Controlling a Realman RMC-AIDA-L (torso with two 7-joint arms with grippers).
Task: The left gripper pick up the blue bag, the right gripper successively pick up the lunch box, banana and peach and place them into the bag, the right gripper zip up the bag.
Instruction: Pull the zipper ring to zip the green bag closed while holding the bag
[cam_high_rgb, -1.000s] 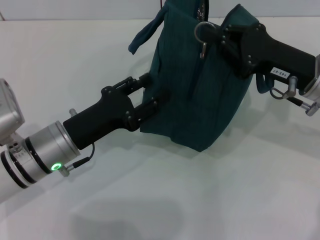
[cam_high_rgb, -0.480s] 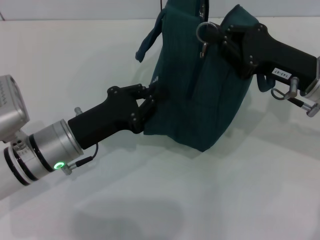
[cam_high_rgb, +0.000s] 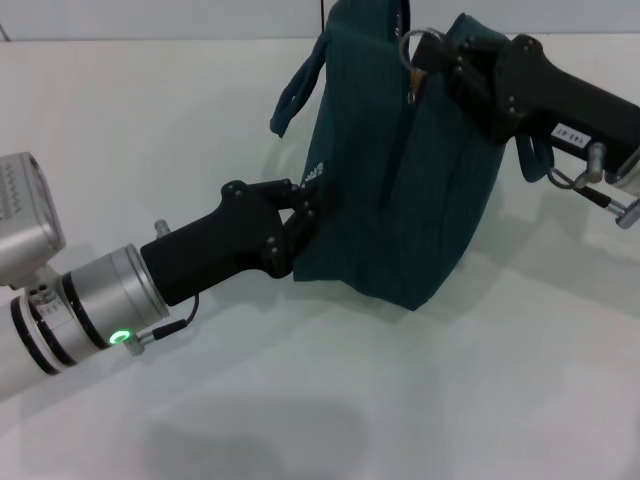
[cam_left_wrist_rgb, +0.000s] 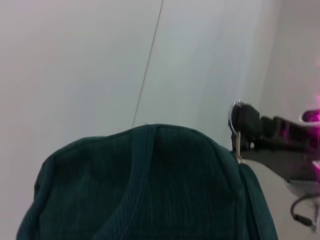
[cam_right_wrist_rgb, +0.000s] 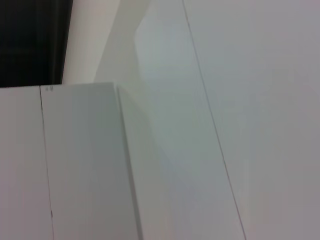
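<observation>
The blue bag (cam_high_rgb: 410, 170) stands tilted on the white table, and its dark teal fabric fills the lower part of the left wrist view (cam_left_wrist_rgb: 145, 190). My left gripper (cam_high_rgb: 305, 205) is shut on the bag's lower left side, near the round white logo. My right gripper (cam_high_rgb: 432, 52) is at the bag's top, shut on the ring zipper pull (cam_high_rgb: 410, 45). It also shows in the left wrist view (cam_left_wrist_rgb: 242, 131), beside the ring (cam_left_wrist_rgb: 234, 116). One loop handle (cam_high_rgb: 292, 90) hangs to the left. The lunch box, banana and peach are out of view.
The white table (cam_high_rgb: 330, 400) spreads around the bag, with its far edge against a pale wall. The right wrist view holds only white panels (cam_right_wrist_rgb: 80, 165) and a dark gap.
My left gripper's fingers closed on the bag's side and pushed in. The bag tipped and shifted slightly right. My right gripper rose a little up and right with the zipper ring.
</observation>
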